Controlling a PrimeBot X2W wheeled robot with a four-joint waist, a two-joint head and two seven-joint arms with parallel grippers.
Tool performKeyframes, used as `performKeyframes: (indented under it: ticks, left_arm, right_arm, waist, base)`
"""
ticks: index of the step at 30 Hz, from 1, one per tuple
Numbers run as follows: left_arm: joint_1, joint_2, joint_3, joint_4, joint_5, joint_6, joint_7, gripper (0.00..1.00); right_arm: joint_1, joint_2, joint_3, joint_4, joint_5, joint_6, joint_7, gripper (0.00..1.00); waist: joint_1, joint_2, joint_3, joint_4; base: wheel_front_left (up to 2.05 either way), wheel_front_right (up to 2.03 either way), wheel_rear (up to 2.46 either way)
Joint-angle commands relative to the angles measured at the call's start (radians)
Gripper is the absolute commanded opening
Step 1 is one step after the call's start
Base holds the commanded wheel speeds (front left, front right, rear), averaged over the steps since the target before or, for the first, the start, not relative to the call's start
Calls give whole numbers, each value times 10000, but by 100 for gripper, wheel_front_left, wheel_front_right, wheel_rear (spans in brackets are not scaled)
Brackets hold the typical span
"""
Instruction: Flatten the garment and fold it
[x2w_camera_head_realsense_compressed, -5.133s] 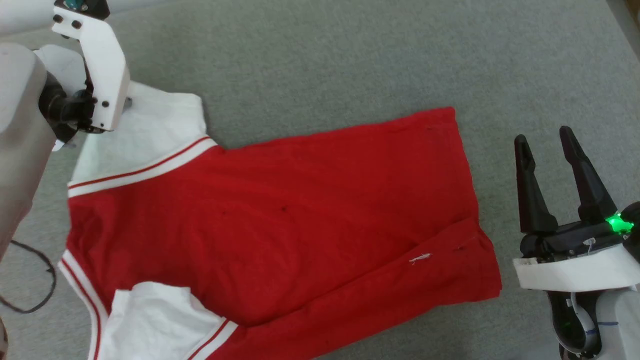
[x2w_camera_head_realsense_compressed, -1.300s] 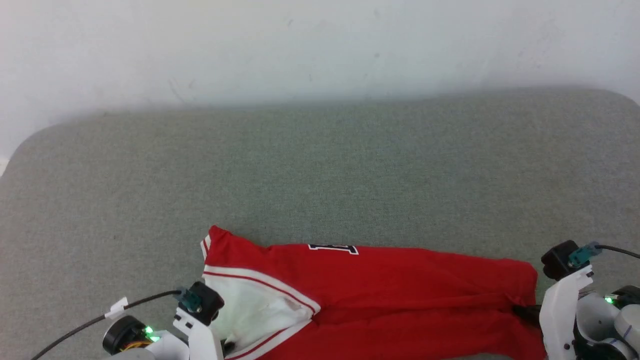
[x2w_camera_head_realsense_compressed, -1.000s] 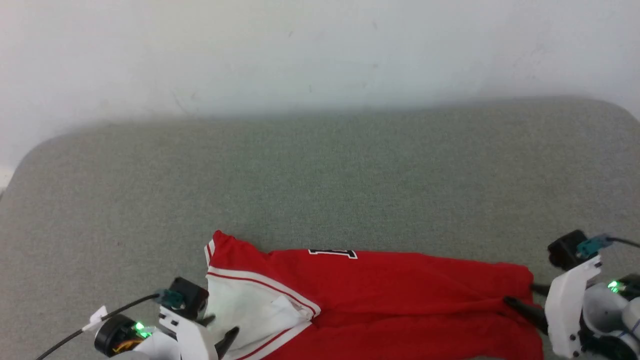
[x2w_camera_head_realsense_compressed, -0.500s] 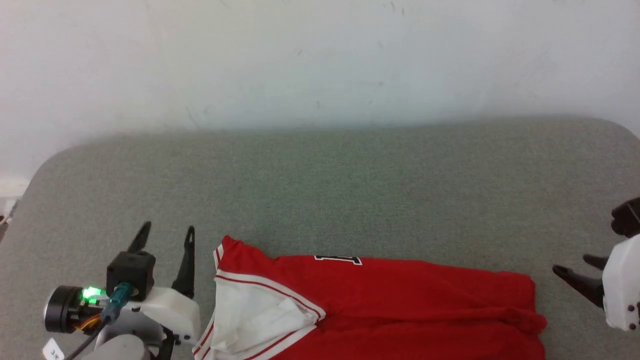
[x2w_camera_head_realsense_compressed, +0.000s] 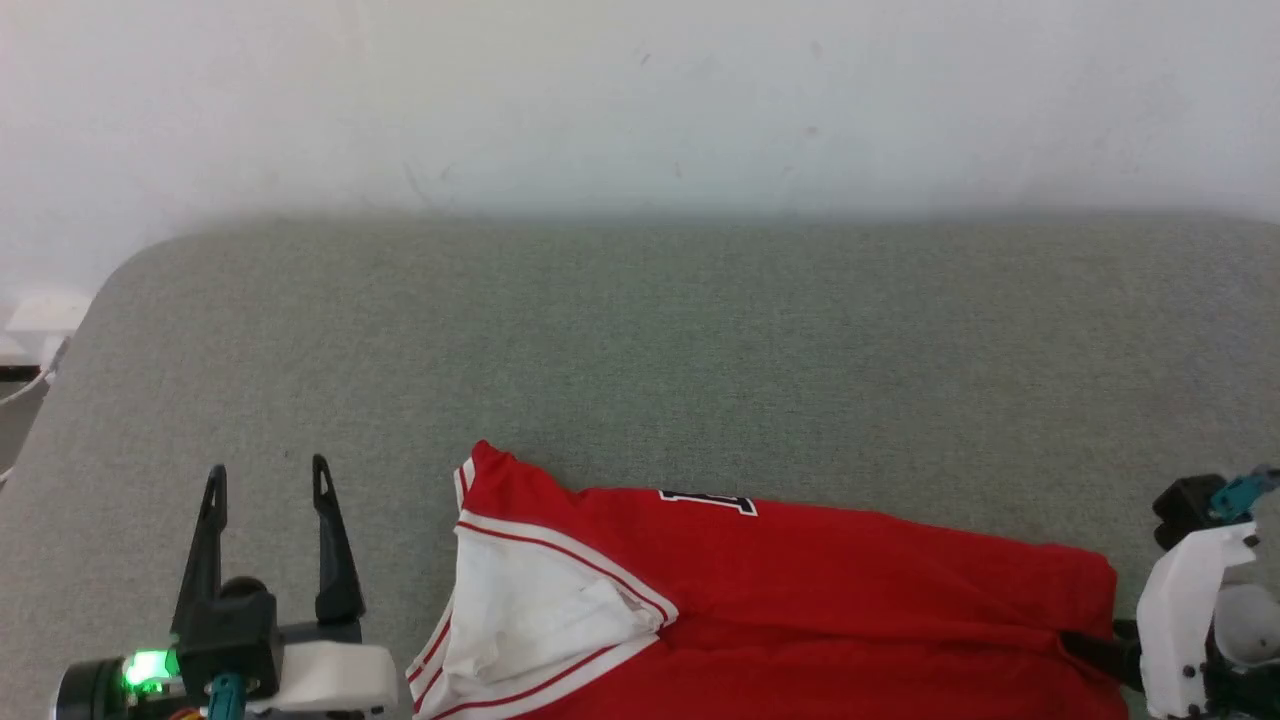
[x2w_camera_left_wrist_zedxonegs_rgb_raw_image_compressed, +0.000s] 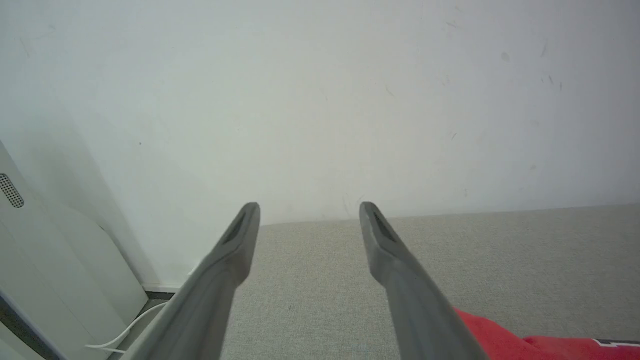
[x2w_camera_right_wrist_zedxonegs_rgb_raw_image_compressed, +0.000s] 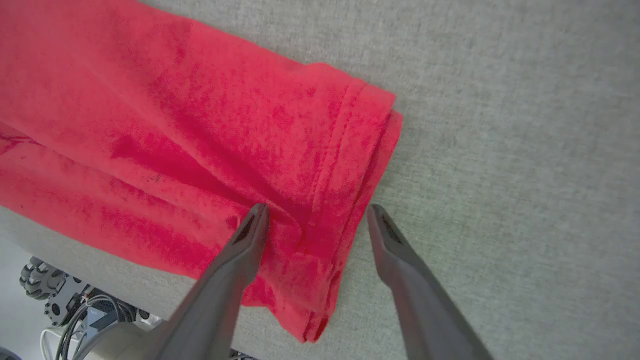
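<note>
The red jersey (x2w_camera_head_realsense_compressed: 800, 590) is lying close to the robot, along the near edge of the grey padded top (x2w_camera_head_realsense_compressed: 640, 340). It is folded into a long strip that is running from left to right. Its white sleeve (x2w_camera_head_realsense_compressed: 530, 600) with the striped trim (x2w_camera_head_realsense_compressed: 560, 545) is sitting at the left end, and its hem is sitting at the right end. A small bit of the black and white print (x2w_camera_head_realsense_compressed: 708, 501) is peeking out along the far edge of the strip.

The left gripper (x2w_camera_head_realsense_compressed: 267, 468) is sitting just to the left of the sleeve end, apart from the cloth. Its two dark fingers are pointing toward the far side and are standing wide apart. It is holding nothing.

The right gripper (x2w_camera_right_wrist_zedxonegs_rgb_raw_image_compressed: 317, 209) is hanging over the hem corner at the right end. Its fingers are standing wide apart too. One finger (x2w_camera_right_wrist_zedxonegs_rgb_raw_image_compressed: 225, 280) is lying over the red cloth, and the other is lying over the grey top just beside the hem edge. It is not squeezing the cloth. I cannot tell if the tips are touching anything.

Below the near edge, a small wheel (x2w_camera_right_wrist_zedxonegs_rgb_raw_image_compressed: 36, 286) and some cables (x2w_camera_right_wrist_zedxonegs_rgb_raw_image_compressed: 85, 315) are showing.

Farther out, the grey top is reaching to a white wall (x2w_camera_head_realsense_compressed: 640, 100). At the far left, a pale panel (x2w_camera_left_wrist_zedxonegs_rgb_raw_image_compressed: 50, 260) is standing by the wall, and a white cable (x2w_camera_left_wrist_zedxonegs_rgb_raw_image_compressed: 125, 332) is trailing beside it.
</note>
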Motion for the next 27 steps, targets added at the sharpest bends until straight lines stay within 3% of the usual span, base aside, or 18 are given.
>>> performKeyframes:
  ticks: [1,9,10,11,12,20,27]
  left_arm:
    - [237,-220,236,-53,250,-140,-46,100]
    - [1116,-1675,1486,294,1274,-1429,-46,100]
    - [1171,-1824,1650,336,1390,-1568,-46,100]
    - [1228,-1961,1804,365,1512,-1702,-46,100]
    - [1300,-2100,1929,391,1626,-1831,-47,100]
    - [1700,-2748,2777,544,2383,-2598,-47,100]
    - [1799,-2995,3074,519,2873,-3046,-47,100]
  right_arm:
    - [124,141,12,152,-105,-7,22,100]
    - [282,906,398,1002,-251,-7,0,100]
    - [284,948,457,1035,-248,-7,-24,96]
    - [272,970,511,1044,-251,-7,-68,6]
    - [262,983,543,1038,-215,-7,-119,0]
    - [30,412,570,370,0,-7,-448,0]
    - [24,-734,26,-231,66,-7,-481,0]
  waist:
    - [0,-1,95,115]
    - [0,-1,155,229]
    - [0,-1,131,214]
    - [0,-1,112,194]
    - [0,-1,76,167]
    - [0,-1,-251,-87]
    - [0,-1,-401,-258]
  base:
    - [0,0,0]
    - [0,0,0]
    - [0,0,0]
    - [0,0,0]
    - [0,0,0]
    - [0,0,0]
    - [0,0,0]
